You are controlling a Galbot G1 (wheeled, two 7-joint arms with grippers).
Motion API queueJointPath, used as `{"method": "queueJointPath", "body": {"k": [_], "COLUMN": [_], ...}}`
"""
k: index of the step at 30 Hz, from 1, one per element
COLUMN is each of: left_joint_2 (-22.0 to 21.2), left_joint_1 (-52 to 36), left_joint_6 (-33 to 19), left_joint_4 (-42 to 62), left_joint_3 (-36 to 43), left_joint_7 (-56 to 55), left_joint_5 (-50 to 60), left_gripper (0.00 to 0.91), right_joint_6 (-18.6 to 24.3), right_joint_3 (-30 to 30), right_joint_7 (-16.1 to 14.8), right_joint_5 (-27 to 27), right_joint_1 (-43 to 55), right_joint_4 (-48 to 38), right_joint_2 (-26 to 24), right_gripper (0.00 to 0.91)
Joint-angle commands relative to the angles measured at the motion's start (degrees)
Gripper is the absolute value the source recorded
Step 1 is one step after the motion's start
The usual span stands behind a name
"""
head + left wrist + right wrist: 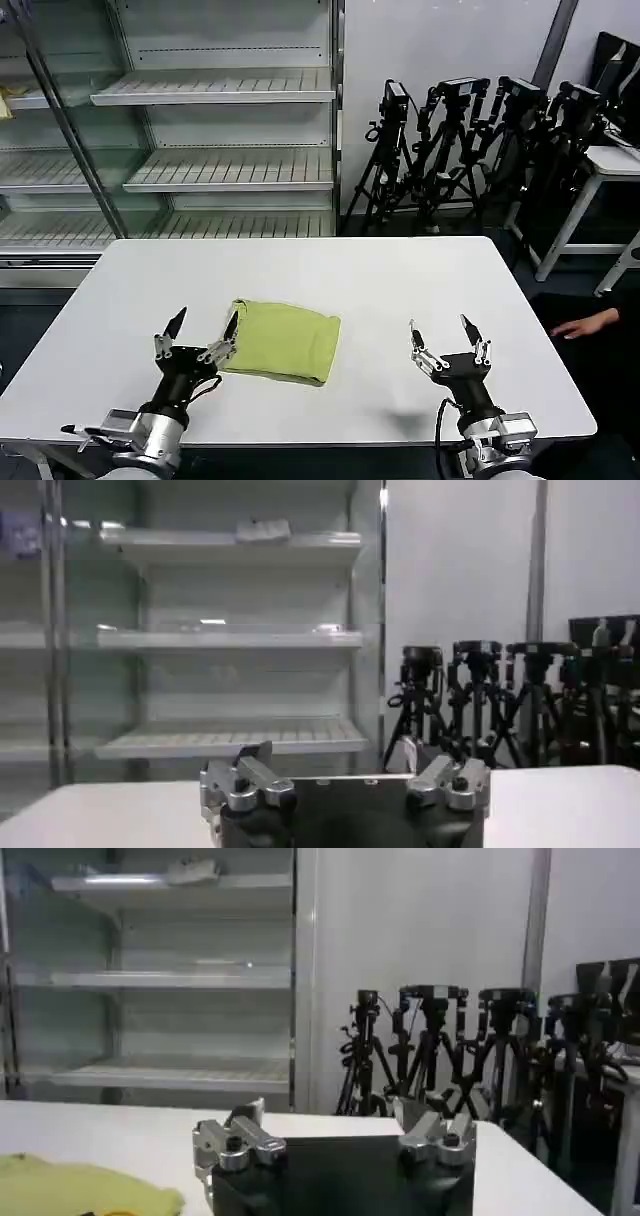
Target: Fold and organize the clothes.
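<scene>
Shirt (283,341) lay folded on table (400,290), left gripper (205,325) spread wide, one fingertip over its edge; right gripper (445,336) wide, apart. Both too high to risk snagging cloth, undoing fold.

- Left gripper (204,326): black body, silver knuckles, slim dark-tipped fingers.
- Right gripper (443,331): same build.
- Wrists: silver cylindrical housings, black cables.

White table (400,280), bare metal shelving (230,170) behind, white wall (450,40), camera tripods (470,150) (clustered, black)
</scene>
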Motion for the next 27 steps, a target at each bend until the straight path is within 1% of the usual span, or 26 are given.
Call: {"method": "queueJointPath", "body": {"k": [1,4,7,9,14,22,27], "left_joint_2": [-1.22,-2.0,-2.77,-3.14,-3.2,-3.79,-3.63], "left_joint_1": [3.83,4.35,4.62,4.9,5.7,6.34,6.81], "left_joint_6": [-0.83,-0.42,-0.33,-0.25,-0.32,0.08,-0.28], "left_joint_4": [-2.45,-3.13,-3.59,-3.77,-4.17,-4.58,-4.21], "left_joint_3": [-4.67,-4.35,-4.31,-4.51,-5.15,-4.84,-4.78], "left_joint_7": [1.13,1.85,2.25,2.54,2.75,3.69,4.3], "left_joint_5": [3.48,3.47,3.35,3.39,3.28,3.82,4.46], "left_gripper": [0.907,0.907,0.907,0.907,0.907,0.907,0.907], "right_joint_6": [0.09,0.24,0.57,0.57,0.53,0.44,1.75], "right_joint_3": [-0.84,-0.84,-0.69,-0.74,-0.66,-0.02,0.23], "right_joint_7": [0.18,0.58,0.45,1.14,1.91,1.79,2.15], "right_joint_5": [-2.1,-2.08,-0.75,-0.53,-0.73,-0.96,-0.35], "right_joint_1": [-0.33,-0.24,-0.13,-0.38,-0.36,-0.1,-0.14], "right_joint_4": [0.37,0.26,0.25,0.57,1.27,1.56,1.8], "right_joint_2": [1.27,1.32,1.12,0.8,0.34,0.08,0.46], "right_gripper": [0.907,0.907,0.907,0.907,0.907,0.907,0.907]}}
